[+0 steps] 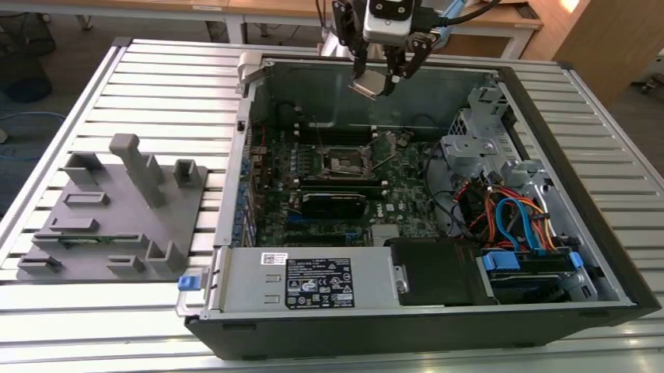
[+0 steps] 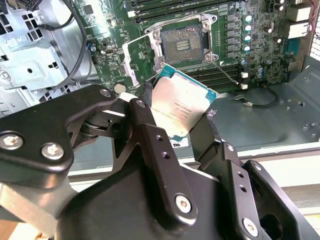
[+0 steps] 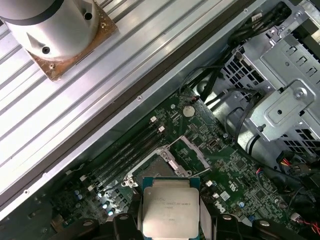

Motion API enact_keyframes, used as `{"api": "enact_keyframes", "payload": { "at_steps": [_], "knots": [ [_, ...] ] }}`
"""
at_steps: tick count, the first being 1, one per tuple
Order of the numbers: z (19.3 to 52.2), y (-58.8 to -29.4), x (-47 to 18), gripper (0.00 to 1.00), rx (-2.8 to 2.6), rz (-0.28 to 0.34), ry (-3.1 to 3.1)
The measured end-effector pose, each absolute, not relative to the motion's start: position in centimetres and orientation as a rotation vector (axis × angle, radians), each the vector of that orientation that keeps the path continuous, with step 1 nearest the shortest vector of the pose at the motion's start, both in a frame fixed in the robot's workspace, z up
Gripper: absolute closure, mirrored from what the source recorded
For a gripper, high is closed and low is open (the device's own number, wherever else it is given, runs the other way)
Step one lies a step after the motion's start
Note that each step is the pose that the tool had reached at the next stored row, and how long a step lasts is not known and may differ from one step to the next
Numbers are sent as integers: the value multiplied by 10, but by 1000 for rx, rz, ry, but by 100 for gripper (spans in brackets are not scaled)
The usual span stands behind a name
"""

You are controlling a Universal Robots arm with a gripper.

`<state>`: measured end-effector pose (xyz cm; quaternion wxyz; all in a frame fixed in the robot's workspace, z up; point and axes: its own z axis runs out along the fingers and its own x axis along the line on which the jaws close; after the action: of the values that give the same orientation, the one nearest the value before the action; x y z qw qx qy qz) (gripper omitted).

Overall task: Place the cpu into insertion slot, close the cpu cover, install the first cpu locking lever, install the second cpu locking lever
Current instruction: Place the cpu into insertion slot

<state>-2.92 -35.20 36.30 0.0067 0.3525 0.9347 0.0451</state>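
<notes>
The cpu (image 2: pixel 182 102) is a flat square chip with a dull silver-grey top, faint print across it and a thin teal-green edge showing round the metal. It is pinched by two opposite sides between the black fingers (image 2: pixel 146 117) of the gripper (image 1: pixel 380 81), which is about half open across it. The chip's silver face is tilted rather than level.

In the exterior view the gripper hangs over the far wall of the open case (image 1: pixel 415 336), with the chip at its tip, up in the air and touching nothing else. The slot (image 1: pixel 346 159) lies lower down on the green board (image 1: pixel 407 211), well apart from the chip and nearer the middle of the case. In the first wrist view the cpu (image 3: pixel 170 207) sits between the fingers with the slot (image 3: pixel 156 169) just past its edge. The slot's dark centre is bare.

I count one chip, one slot (image 2: pixel 182 41) and one cover (image 2: pixel 128 59), which is swung open beside the slot. There are two fingers on the one gripper. The case rests on a slatted table (image 1: pixel 155 78), and one grey fixture (image 1: pixel 114 210) lies to the exterior view's left.
</notes>
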Motion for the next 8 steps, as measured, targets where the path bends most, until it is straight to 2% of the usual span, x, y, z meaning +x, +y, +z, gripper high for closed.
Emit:
{"api": "enact_keyframes", "payload": {
  "at_steps": [8],
  "knots": [
    [363, -352, -29, 46, 1160, 141, 2900]
  ]
}}
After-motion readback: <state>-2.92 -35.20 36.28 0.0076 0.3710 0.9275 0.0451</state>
